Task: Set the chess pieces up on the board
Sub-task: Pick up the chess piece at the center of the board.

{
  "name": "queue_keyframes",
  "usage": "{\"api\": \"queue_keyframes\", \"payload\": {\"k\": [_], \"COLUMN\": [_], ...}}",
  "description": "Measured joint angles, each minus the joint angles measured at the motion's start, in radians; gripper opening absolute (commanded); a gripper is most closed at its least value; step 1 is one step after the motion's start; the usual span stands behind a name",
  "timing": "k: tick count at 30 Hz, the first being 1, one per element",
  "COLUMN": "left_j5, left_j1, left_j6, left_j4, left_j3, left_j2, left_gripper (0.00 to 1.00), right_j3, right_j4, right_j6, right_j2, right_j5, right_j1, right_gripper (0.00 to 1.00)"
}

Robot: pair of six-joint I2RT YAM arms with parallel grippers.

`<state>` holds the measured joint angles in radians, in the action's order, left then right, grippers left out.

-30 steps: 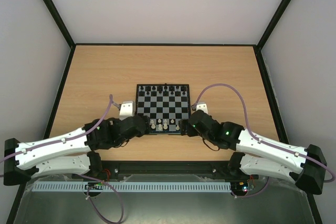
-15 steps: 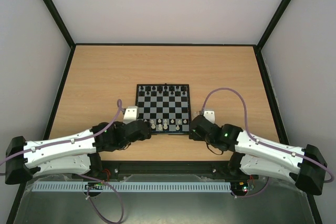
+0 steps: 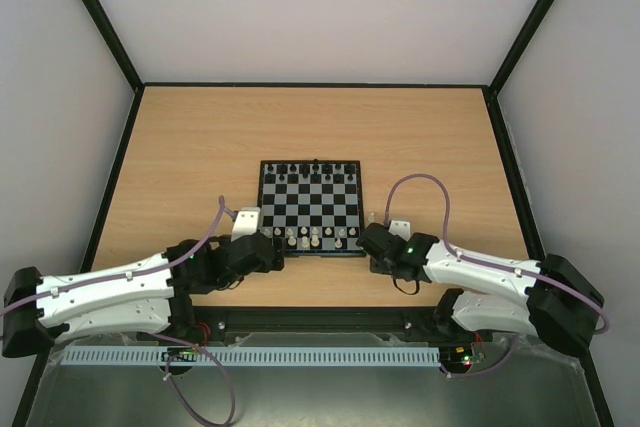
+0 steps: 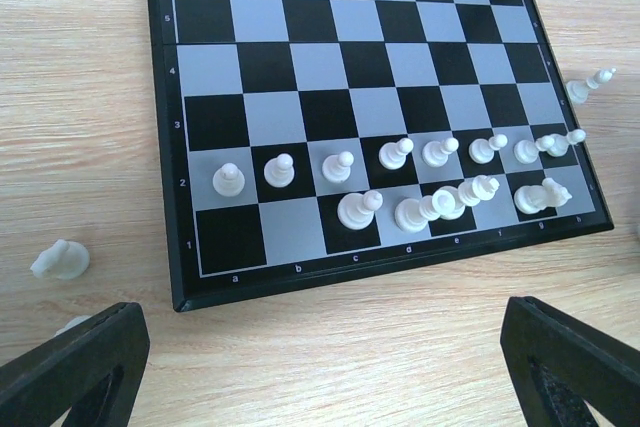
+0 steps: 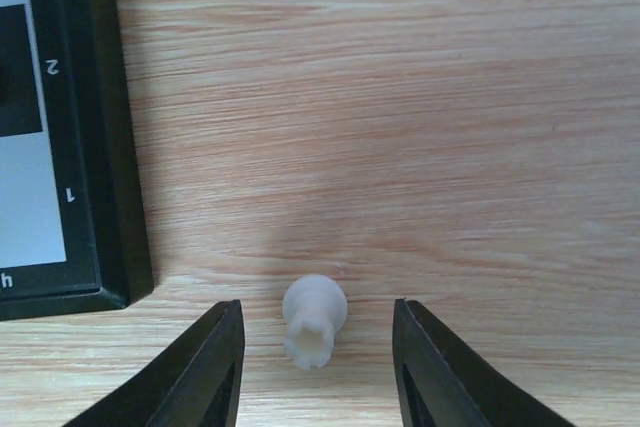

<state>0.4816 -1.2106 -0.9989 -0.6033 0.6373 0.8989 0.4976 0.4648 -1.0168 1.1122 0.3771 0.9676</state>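
Note:
The board [image 3: 310, 202] lies mid-table with black chess pieces [image 3: 310, 168] along its far row and whitish chess pieces [image 4: 420, 182] on its two near rows. A whitish rook [image 5: 315, 320] rests on the wood just off the board's near right corner [image 5: 110, 277]. My right gripper [image 5: 318, 372] straddles it, one finger on each side with a gap to both, so it is open. My left gripper [image 4: 325, 377] hangs wide open over bare wood in front of the board's near left edge. A whitish piece [image 4: 60, 260] lies on the table left of that corner.
Another whitish piece [image 4: 590, 84] lies on the wood off the board's right side. Black-framed walls [image 3: 120, 177] close in the tabletop. Both arms [image 3: 110, 292] reach in from the near edge, with purple cables [image 3: 425, 182] looping above the wrists.
My right gripper has left the board's near right corner, moved right and nearer over the rook, and its jaws have narrowed. The left gripper drew back slightly and stayed wide open.

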Motion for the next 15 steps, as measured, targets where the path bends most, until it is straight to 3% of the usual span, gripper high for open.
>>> {"api": "queue_keyframes", "payload": {"k": [9, 15], "left_j5": [-0.003, -0.003], "left_j1": [0.0, 0.0], "left_j6": [0.005, 0.005], "left_j4": [-0.002, -0.005], "left_j3": [-0.019, -0.024], "left_j2": [-0.081, -0.092], "left_gripper": [0.99, 1.0], "right_j3": [0.018, 0.052], "right_j4": [-0.022, -0.009], "right_j6": [0.016, 0.021], "right_j2": [0.042, 0.042], "right_j5": [-0.018, -0.026], "right_j1": [-0.006, -0.007], "right_gripper": [0.02, 0.01]}}
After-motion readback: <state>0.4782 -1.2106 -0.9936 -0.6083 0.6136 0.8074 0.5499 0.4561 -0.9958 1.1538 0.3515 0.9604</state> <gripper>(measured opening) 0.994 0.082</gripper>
